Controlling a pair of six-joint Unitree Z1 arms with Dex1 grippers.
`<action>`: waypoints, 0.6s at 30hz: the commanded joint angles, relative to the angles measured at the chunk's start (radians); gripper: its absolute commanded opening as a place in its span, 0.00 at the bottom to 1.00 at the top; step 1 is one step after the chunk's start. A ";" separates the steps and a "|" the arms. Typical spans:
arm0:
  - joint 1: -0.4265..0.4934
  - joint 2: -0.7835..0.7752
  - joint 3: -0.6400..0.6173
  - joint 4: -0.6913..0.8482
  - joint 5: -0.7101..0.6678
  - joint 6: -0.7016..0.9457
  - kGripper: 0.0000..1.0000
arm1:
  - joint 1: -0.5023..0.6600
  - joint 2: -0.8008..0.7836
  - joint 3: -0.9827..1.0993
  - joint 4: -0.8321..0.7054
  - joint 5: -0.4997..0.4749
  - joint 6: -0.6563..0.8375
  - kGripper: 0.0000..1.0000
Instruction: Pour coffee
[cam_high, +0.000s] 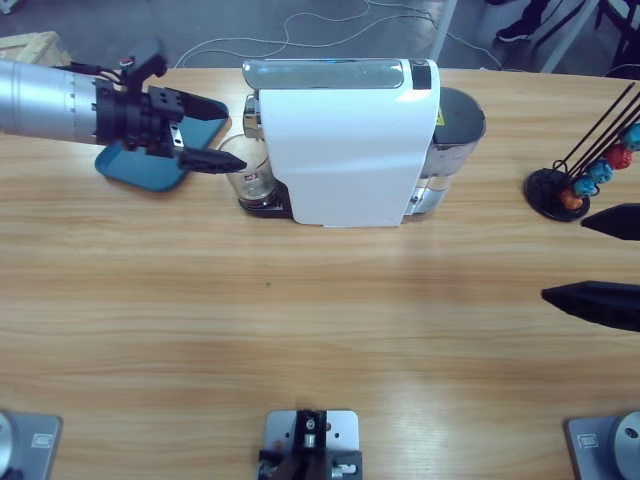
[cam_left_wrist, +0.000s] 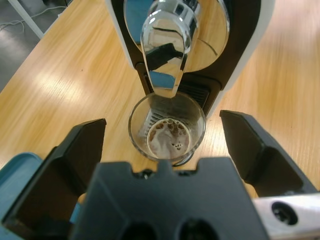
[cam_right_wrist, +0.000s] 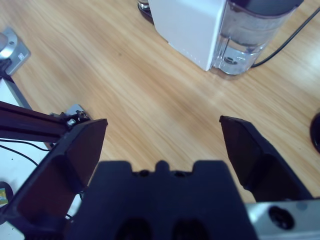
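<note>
Wooden desk (cam_high: 320, 330) with a white coffee machine (cam_high: 350, 150) at 12 o'clock. A small clear glass (cam_left_wrist: 167, 134) stands under the machine's chrome spout (cam_left_wrist: 167, 45); the coffee (cam_left_wrist: 168, 141) lies at its bottom, dark with pale foam. The left gripper (cam_high: 205, 135), jaws spread wide, sits just beside the glass at 10 o'clock, above a blue tray (cam_high: 150, 165). The right gripper (cam_high: 600, 260), jaws also spread and holding nothing, hovers at 3 o'clock, near a capsule rack (cam_high: 585, 170).
</note>
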 joint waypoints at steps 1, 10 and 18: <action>0.002 0.088 -0.001 -0.012 -0.019 0.010 0.98 | 0.007 0.037 0.037 0.002 0.020 -0.005 1.00; -0.002 0.131 -0.007 -0.032 -0.022 0.010 0.98 | 0.007 0.026 0.053 0.004 0.023 -0.005 1.00; -0.026 0.144 -0.013 -0.034 0.004 0.014 0.98 | 0.007 0.037 0.051 0.001 0.025 -0.005 1.00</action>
